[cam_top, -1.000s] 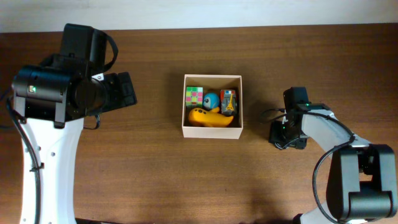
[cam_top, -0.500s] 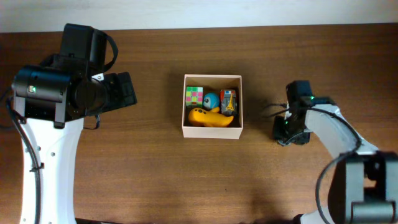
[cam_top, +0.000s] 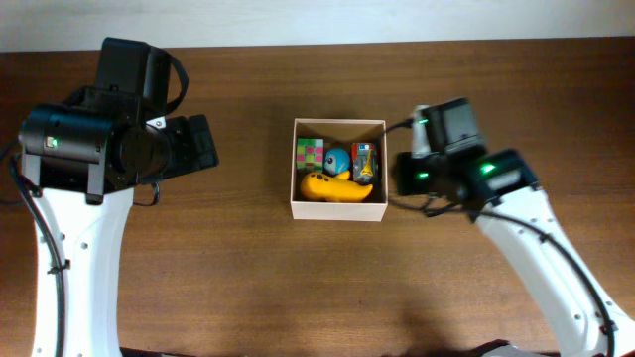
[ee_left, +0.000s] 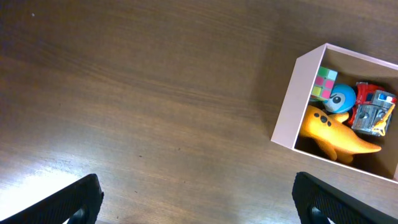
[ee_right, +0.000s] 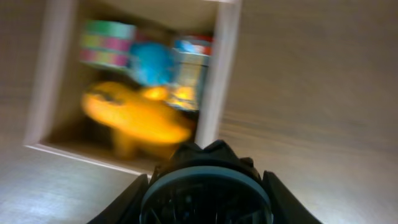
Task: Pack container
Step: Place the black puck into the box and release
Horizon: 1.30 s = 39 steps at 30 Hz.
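Observation:
The container (cam_top: 337,210) is a square box with white walls at the table's middle. In it lie a yellow toy animal (cam_top: 332,186), a coloured cube (cam_top: 310,153), a blue ball (cam_top: 337,160) and a red and grey toy (cam_top: 365,162). My right gripper (cam_top: 409,176) hovers just right of the container, shut on a dark round object (ee_right: 205,193) with a bluish rim. The right wrist view is blurred and shows the container's wall (ee_right: 217,74) and the yellow toy (ee_right: 134,118) below. My left gripper (ee_left: 199,199) is open and empty, left of the container (ee_left: 295,99).
The brown wooden table (cam_top: 248,278) stretches round the container. A pale strip (cam_top: 317,20) runs along the far edge of the table. The left arm's body (cam_top: 89,149) stands at the left side.
My right gripper has risen from the table at the right and moved left and farther back, to the container's right wall, carrying the dark round object. The left arm has not moved.

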{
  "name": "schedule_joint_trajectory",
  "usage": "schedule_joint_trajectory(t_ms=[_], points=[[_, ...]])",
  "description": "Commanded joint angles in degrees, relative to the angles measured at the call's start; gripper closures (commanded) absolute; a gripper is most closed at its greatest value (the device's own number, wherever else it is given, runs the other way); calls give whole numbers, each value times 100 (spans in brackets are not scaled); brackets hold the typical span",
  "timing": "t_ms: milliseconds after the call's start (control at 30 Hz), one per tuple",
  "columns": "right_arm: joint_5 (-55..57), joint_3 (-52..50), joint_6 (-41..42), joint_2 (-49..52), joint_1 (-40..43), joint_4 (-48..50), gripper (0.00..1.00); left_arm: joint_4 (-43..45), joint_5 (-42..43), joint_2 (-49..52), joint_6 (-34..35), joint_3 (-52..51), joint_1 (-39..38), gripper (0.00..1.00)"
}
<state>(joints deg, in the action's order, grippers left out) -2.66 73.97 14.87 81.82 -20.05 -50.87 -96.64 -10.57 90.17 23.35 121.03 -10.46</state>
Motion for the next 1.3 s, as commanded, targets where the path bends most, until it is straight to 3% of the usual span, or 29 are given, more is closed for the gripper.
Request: schedule_joint_trajectory(t_ms=[0, 167, 333, 367, 400, 433, 500, 633, 700, 967, 1133, 1267], points=[[140, 61, 15, 155, -595, 428, 60, -4, -39, -26, -72, 42, 24, 1], [321, 59, -494, 804, -1060, 1305, 60, -4, -42, -26, -72, 42, 24, 1], [605, 61, -789, 1659, -1012, 2079, 60, -4, -39, -26, -72, 42, 24, 1], [584, 61, -946, 1773, -986, 2210, 52, -4, -39, -26, -72, 42, 24, 1], [577, 61, -1067, 1832, -986, 2321, 33, -4, -39, -26, -72, 42, 24, 1], [577, 63, -1161, 1849, -986, 2417, 24, -4, -39, -26, -72, 42, 24, 1], [564, 162, -1169, 1768, -988, 2417, 24, -4, -39, -26, -72, 42, 24, 1], [236, 671, -1167, 1410, -999, 1738, 14, -4, -42, -26, -72, 42, 24, 1], [-74, 1054, -1165, 1198, -999, 1141, 1, -4, -39, -26, -72, 42, 24, 1], [-654, 2455, -1080, 398, -1128, -1193, 1, -4, -39, -26, -72, 42, 24, 1], [-1661, 2855, -63, -72, -1300, -1676, 1, -4, -39, -26, -72, 42, 24, 1], [-1652, 2857, -136, -481, -1357, -1906, 1, -4, -42, -26, -72, 42, 24, 1]])
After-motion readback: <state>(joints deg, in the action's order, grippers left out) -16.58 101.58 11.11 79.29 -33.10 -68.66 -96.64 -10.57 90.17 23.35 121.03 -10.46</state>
